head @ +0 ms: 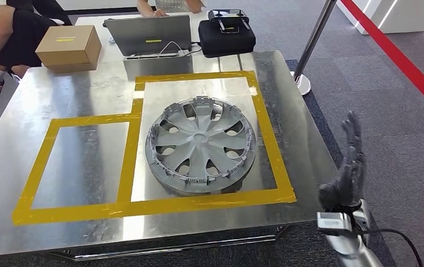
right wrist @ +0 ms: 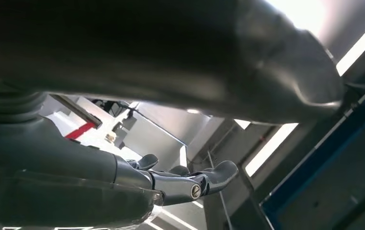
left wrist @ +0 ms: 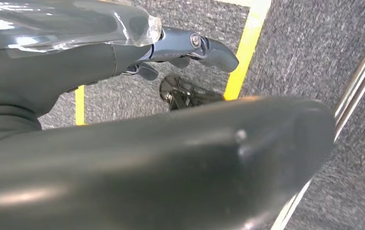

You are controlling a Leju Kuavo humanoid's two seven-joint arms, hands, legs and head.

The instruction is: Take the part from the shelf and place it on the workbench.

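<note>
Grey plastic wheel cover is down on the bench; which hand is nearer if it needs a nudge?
Right, probably: the right hand is raised beside the metal workbench, empty, nearest the grey wheel cover.

Indoor robot demonstration or test area, laid out like an exhibition hall workstation.

Steel-topped workbench (head: 43, 111) marked into bays with yellow tape (head: 143, 207), standing on grey carpet (head: 365, 111) with a red barrier belt strung above it. Chrome barrier post (head: 312, 47) beside the bench. Laptop (head: 148, 33), cardboard box (head: 68, 47) and black equipment case (head: 226, 36) on a table behind, seated person (head: 9, 33) alongside. Bright ceiling light strips (right wrist: 271, 148) overhead.
</note>
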